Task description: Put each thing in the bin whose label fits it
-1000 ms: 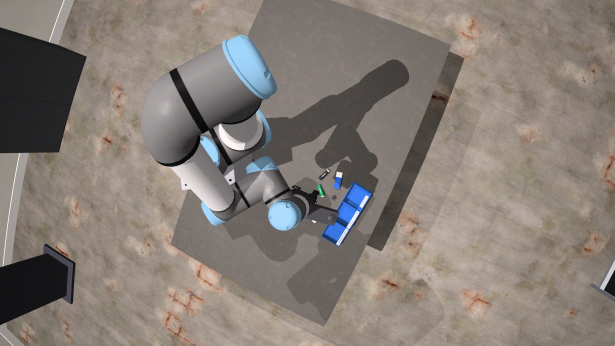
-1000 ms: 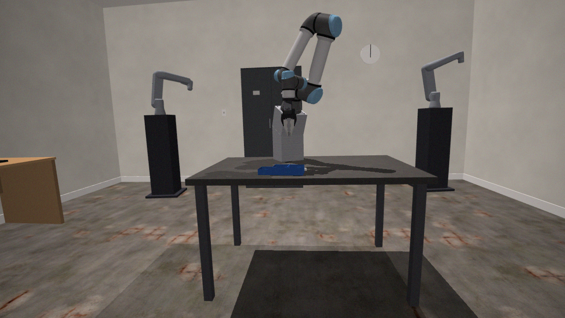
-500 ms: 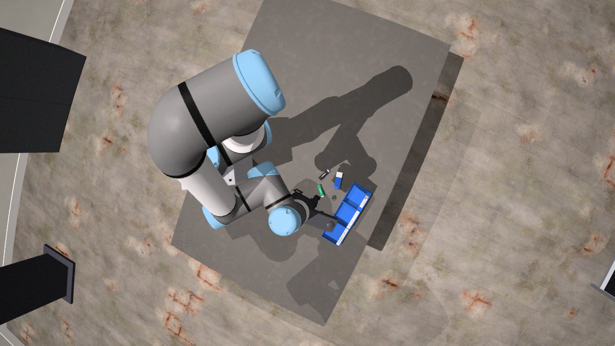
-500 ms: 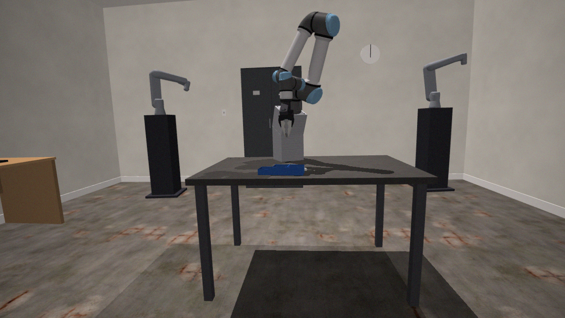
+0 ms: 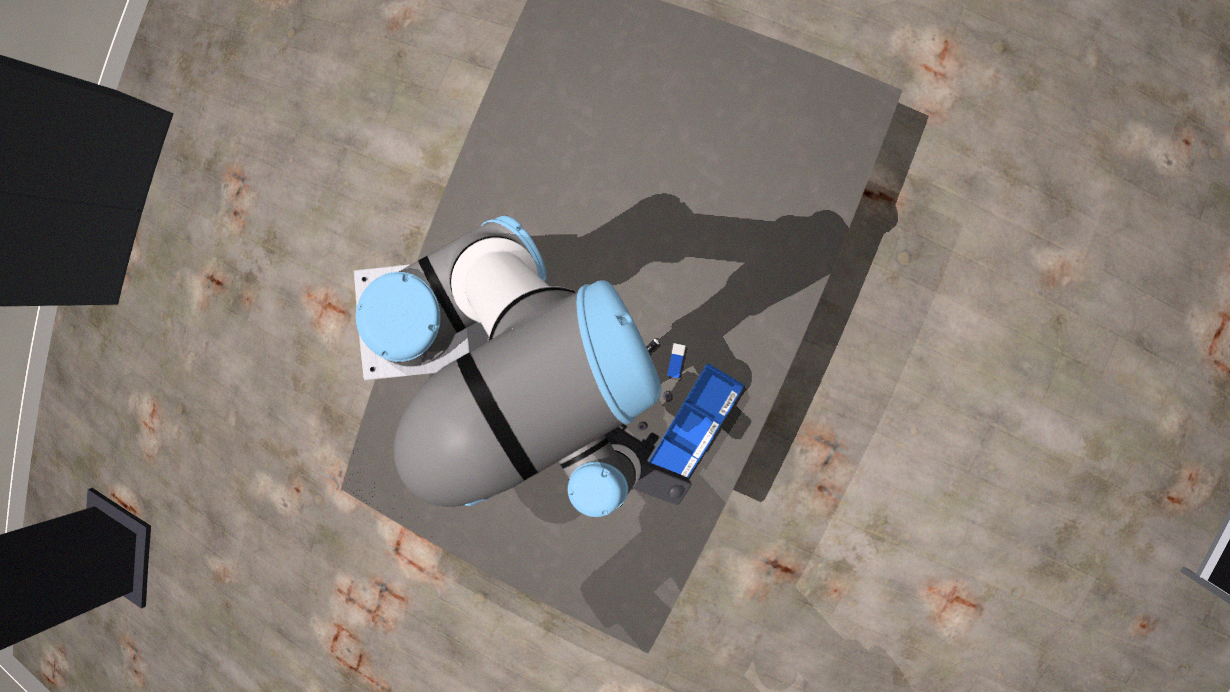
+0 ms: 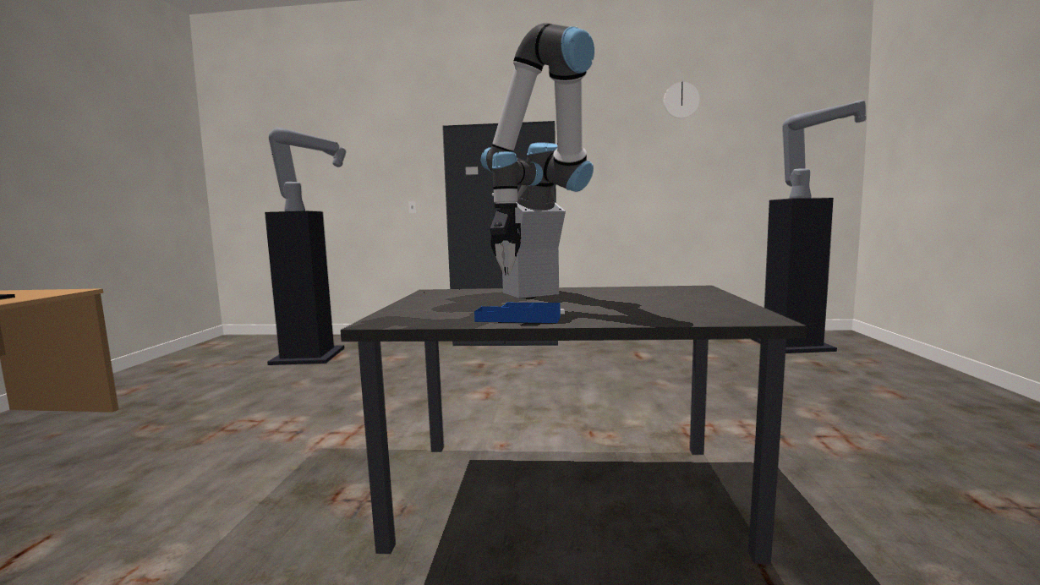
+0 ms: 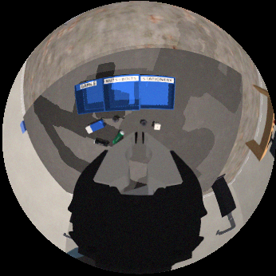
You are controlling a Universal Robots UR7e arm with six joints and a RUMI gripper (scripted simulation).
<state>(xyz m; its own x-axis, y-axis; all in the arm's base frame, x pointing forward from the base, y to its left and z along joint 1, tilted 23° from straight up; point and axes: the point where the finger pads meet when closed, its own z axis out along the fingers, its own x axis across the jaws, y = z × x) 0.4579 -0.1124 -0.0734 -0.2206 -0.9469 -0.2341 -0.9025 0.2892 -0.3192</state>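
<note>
Pincer (image 7: 138,137) pressed together, empty, hovering near small white cube (image 7: 157,126); approach step; next: spread, descend.

You can read three white label strips on the far rims of the blue plastic bins (image 7: 124,96) ahead of the gripper: "GAMES" on the left one, "NUTS+BOLTS" in the middle, "STATIONERY" on the right.

Looks like a robotics lab to me: bare walls, a dark work surface (image 6: 407,327) mid-room, 2 spare grey arms on black pedestals (image 6: 294,283) left and right, wall clock (image 6: 681,99), dark door (image 6: 465,210) at the far wall.
</note>
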